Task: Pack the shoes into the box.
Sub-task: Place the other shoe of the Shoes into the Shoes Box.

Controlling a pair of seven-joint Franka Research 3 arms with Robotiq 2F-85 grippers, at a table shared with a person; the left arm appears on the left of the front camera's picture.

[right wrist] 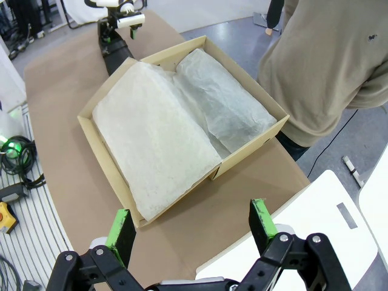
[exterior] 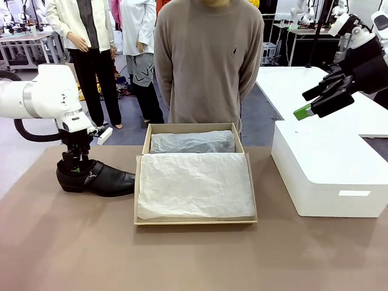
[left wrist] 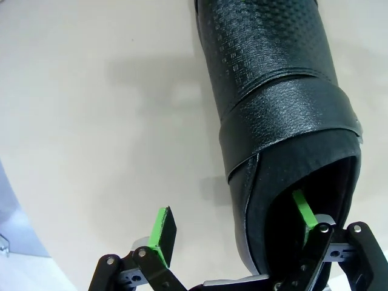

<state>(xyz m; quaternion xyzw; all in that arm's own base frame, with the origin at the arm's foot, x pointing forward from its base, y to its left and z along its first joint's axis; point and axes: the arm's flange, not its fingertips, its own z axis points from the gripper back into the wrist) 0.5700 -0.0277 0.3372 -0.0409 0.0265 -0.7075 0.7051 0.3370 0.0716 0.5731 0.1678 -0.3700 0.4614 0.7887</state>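
Note:
One black glossy shoe with a silver buckle strap lies on the brown table, left of the box, toe pointing right. My left gripper stands over its heel end, open. In the left wrist view one green-padded finger is inside the shoe's opening and the other finger is outside, so the gripper straddles the side wall. The tan cardboard box sits mid-table, lined with white tissue paper; a greyish bulge lies under tissue at its far end. My right gripper hangs open and empty high at the right.
A big white rectangular box stands at the right of the table, below my right gripper. A person in a tan sweater stands at the far side, just behind the cardboard box. Bare table lies in front.

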